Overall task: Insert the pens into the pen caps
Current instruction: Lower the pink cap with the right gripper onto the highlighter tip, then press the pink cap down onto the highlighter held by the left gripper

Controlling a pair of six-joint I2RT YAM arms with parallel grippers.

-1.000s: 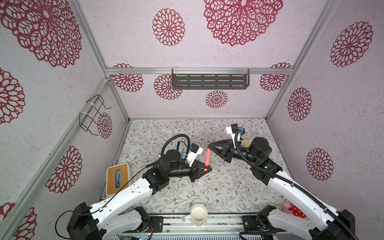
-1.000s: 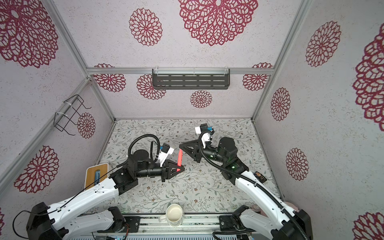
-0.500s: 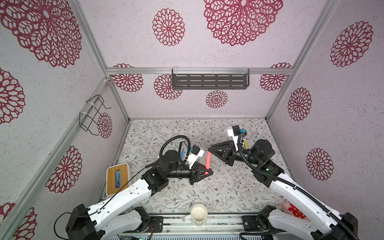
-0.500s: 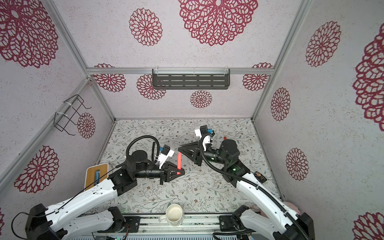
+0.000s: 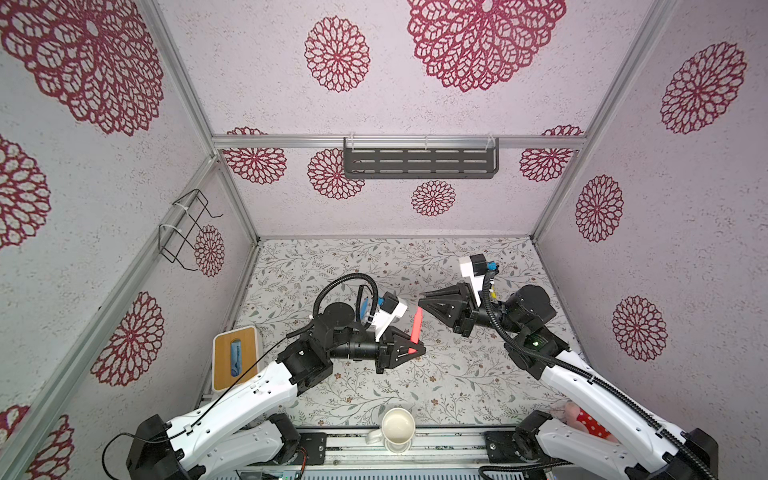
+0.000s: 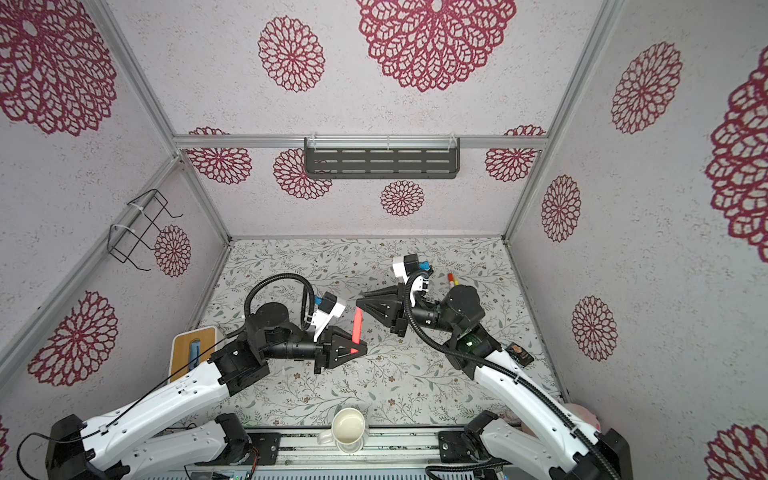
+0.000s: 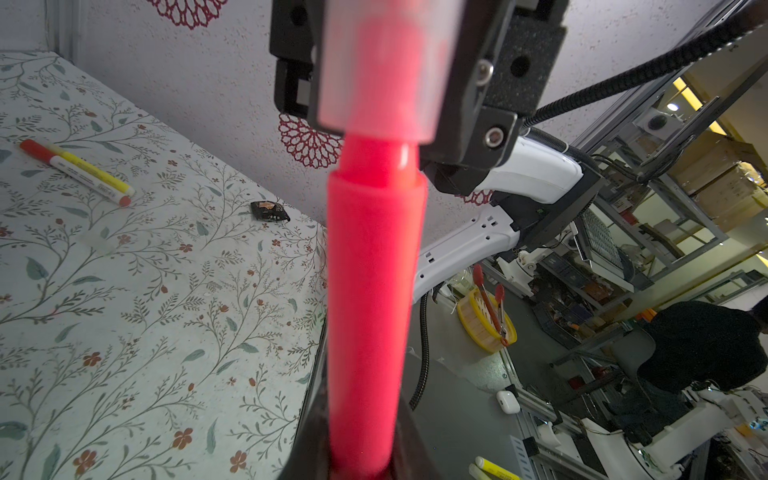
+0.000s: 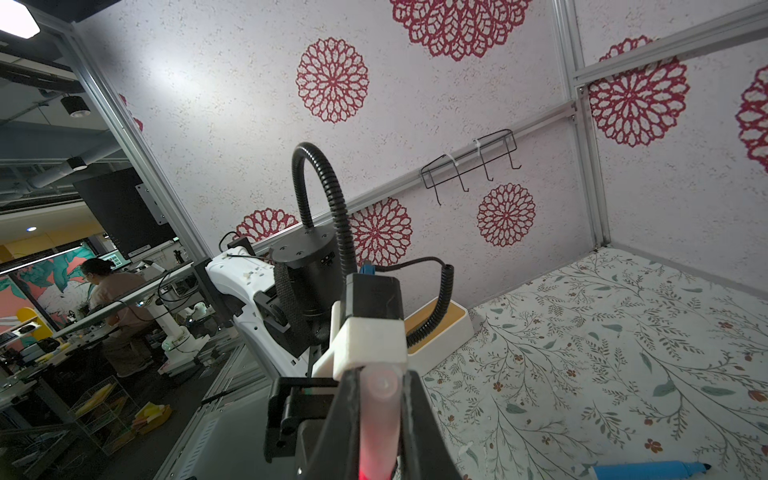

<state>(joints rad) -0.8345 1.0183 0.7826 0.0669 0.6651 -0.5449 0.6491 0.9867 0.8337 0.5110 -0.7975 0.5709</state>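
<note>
Closed left hand (image 5: 417,348), closed right hand (image 5: 421,301)

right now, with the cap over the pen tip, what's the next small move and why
Probably press the right hand slightly further along the pink pen held by the left hand. The clear cap covers the tip, but the neck below its rim shows, so it seems not fully seated.

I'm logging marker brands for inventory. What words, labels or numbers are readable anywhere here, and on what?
None can be read.
The yellow pen has dark print on its white label: too small to read.
The black packet: too small to tell whether it has any print.
</note>
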